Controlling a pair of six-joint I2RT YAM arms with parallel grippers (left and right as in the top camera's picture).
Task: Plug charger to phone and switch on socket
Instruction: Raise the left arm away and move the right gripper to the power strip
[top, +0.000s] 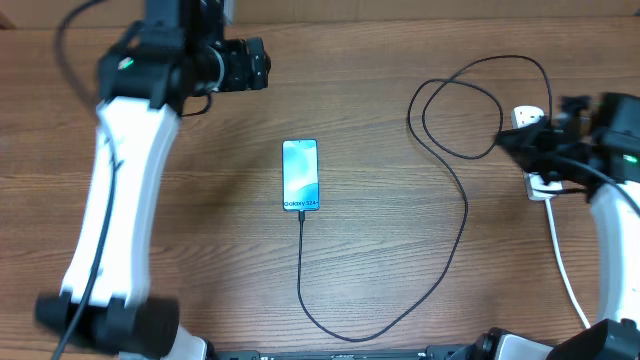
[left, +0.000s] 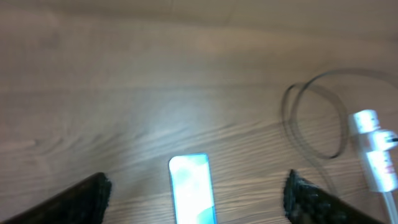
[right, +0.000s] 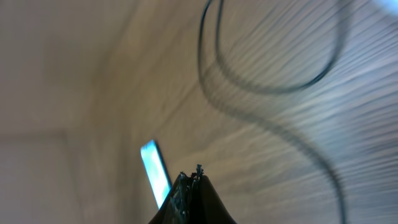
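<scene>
Plainly, the phone (top: 301, 175) lies mid-table, lit, the cable (top: 465, 215) meeting its near end and looping right to the power strip (top: 541, 186) — half hidden under the right claw (right: 194, 172), pinched together. Opposite, the left claw (top: 258, 64) gapes empty over the wood-grain table (top: 200, 230).

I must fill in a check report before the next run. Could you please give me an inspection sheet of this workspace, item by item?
Surface: wooden table, brown grain.
Job's things: phone lies flat mid-table with its screen lit; charger meets its lower edge; socket sits at the right, mostly hidden under the right arm, and its switch cannot be seen.
Clutter: nothing seen.
Grippers: left claw is open and empty, beyond the phone to its left; right claw is shut, with nothing seen in it, by the socket.
Cables: the charger coils near the socket; a thick white cord runs from the socket toward the near edge.
Surroundings: nothing seen.
</scene>
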